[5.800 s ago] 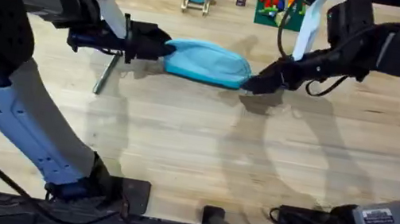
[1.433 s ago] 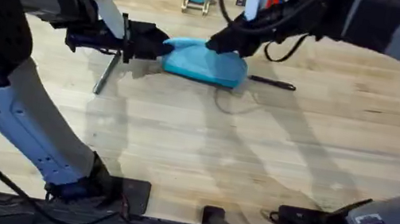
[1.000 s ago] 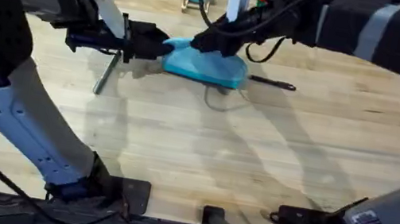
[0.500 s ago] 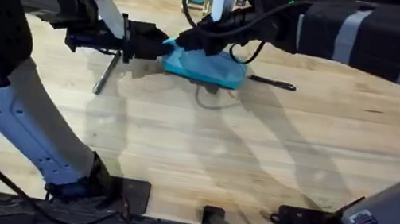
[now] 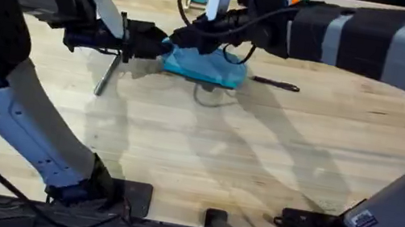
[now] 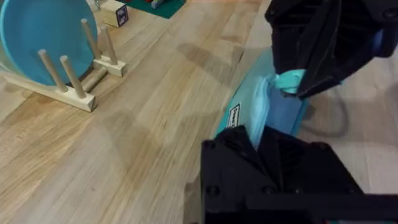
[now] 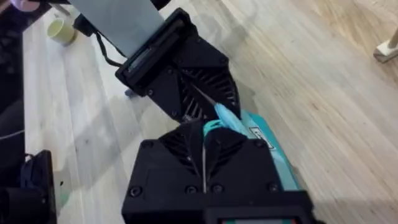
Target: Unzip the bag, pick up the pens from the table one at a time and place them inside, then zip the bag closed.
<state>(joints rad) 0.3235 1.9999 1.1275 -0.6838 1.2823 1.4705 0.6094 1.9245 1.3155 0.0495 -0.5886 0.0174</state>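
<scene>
Left tool (image 5: 155, 43) clamped; right tool (image 5: 179, 40) clamped, tips facing

1. The light blue bag (image 5: 204, 65) is laid lengthwise on the far tabletop (image 5: 261, 155).
2. A silver-grey pen (image 5: 107, 74) is seen left of it.
3. A dark pen (image 5: 276, 83) is seen right of it.

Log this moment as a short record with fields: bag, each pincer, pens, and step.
bag: light blue pouch lying on the table, far side, held at its left end
left pincer: shut on the pouch's left end
right pincer: shut on a light blue tab of the pouch, close to the left pincer
pens: silver pen lies on the table left of the pouch; black pen lies to its right
step: zipper being worked; neither pen is in the pouch yet
</scene>
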